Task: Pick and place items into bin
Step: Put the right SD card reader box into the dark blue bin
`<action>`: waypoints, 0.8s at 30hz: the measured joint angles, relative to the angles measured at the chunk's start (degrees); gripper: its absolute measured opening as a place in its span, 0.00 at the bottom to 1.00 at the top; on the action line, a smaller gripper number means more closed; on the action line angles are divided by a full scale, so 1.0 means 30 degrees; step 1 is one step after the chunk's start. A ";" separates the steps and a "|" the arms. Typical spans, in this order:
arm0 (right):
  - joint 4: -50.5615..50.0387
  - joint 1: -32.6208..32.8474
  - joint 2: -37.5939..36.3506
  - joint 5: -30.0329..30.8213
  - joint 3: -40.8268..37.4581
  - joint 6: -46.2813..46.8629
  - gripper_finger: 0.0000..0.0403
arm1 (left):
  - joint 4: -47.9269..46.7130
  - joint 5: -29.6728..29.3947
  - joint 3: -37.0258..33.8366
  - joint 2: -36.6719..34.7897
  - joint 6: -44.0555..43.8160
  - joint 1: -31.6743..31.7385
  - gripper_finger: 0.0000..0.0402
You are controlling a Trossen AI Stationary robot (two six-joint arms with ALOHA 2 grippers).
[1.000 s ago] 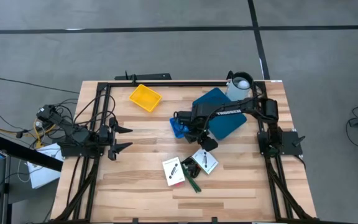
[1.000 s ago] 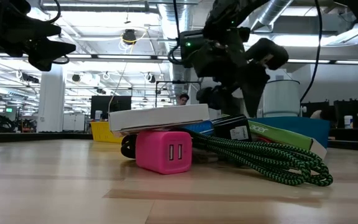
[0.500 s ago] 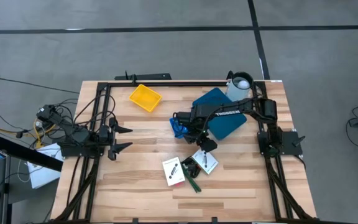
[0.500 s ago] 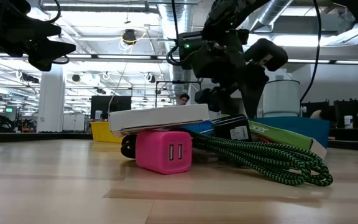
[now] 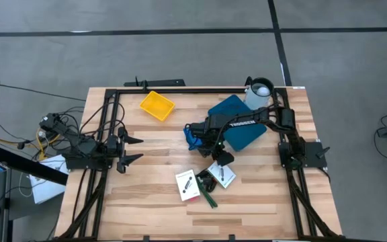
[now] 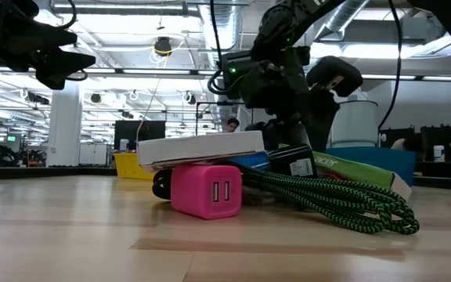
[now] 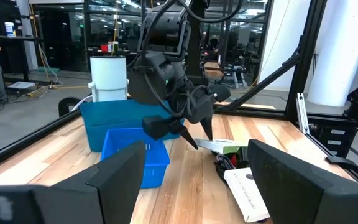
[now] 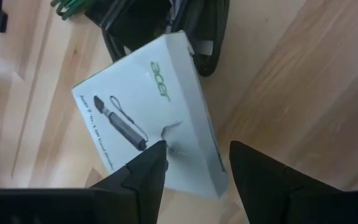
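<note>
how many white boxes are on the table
2. One white box lies in the front middle of the table, resting on a pink charger. The other is just right of it, below the right gripper. More could be hidden.

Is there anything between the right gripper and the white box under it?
Nothing visible. The right gripper hangs open straight above the white box, with only air between in the right wrist view. The left gripper waits far off at the table's left.
</note>
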 joint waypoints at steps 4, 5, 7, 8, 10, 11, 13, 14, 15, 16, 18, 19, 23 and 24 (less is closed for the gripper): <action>-0.0002 -0.0007 0.0000 -0.0242 0.0000 -0.0029 0.42 | 0.0000 0.0007 0.0006 0.0000 -0.0002 -0.0001 0.68; 0.0002 -0.0007 0.0000 -0.0293 0.0000 -0.0029 0.42 | 0.0000 0.0007 0.0007 0.0000 0.0000 0.0000 0.68; -0.0022 -0.0007 0.0000 -0.0348 0.0000 -0.0029 0.42 | 0.0000 0.0007 0.0007 0.0000 -0.0007 0.0000 0.68; -0.0037 0.0000 0.0000 -0.0362 0.0000 -0.0029 0.42 | 0.0000 0.0007 0.0004 0.0000 -0.0007 -0.0003 0.68; -0.0110 -0.0002 0.0000 -0.0451 0.0000 -0.0029 0.42 | 0.0000 0.0007 0.0002 0.0000 0.0000 -0.0002 0.68; -0.0100 -0.0003 0.0000 -0.0482 0.0000 -0.0029 0.42 | 0.0000 0.0007 0.0006 0.0000 -0.0007 0.0000 0.68; -0.0101 -0.0007 0.0000 -0.0637 0.0000 -0.0028 0.42 | 0.0000 0.0007 0.0004 0.0000 -0.0007 0.0000 0.68; -0.0088 -0.0007 0.0000 -0.0709 0.0000 -0.0029 0.42 | 0.0000 0.0007 0.0000 0.0000 0.0000 0.0000 0.68; -0.0088 -0.0008 0.0000 -0.0809 0.0000 -0.0023 0.42 | 0.0000 0.0002 0.0001 0.0000 -0.0006 -0.0001 0.68; -0.0069 -0.0029 0.0000 -0.0884 0.0000 -0.0029 0.42 | 0.0000 0.0007 0.0002 0.0000 -0.0007 -0.0002 0.68; -0.0001 -0.0029 0.0000 -0.0912 0.0000 -0.0029 0.42 | 0.0000 0.0007 0.0000 0.0000 -0.0005 -0.0002 0.68; 0.0013 -0.0029 0.0000 -0.0912 0.0000 -0.0029 0.42 | 0.0000 0.0007 0.0004 0.0000 0.0000 -0.0004 0.68; 0.0186 -0.0029 -0.0002 -0.0904 0.0000 -0.0029 0.42 | 0.0000 0.0007 0.0001 0.0000 0.0000 -0.0001 0.68; 0.0242 -0.0038 0.0000 -0.0904 0.0000 -0.0029 0.42 | 0.0000 0.0007 0.0005 0.0000 0.0000 -0.0003 0.68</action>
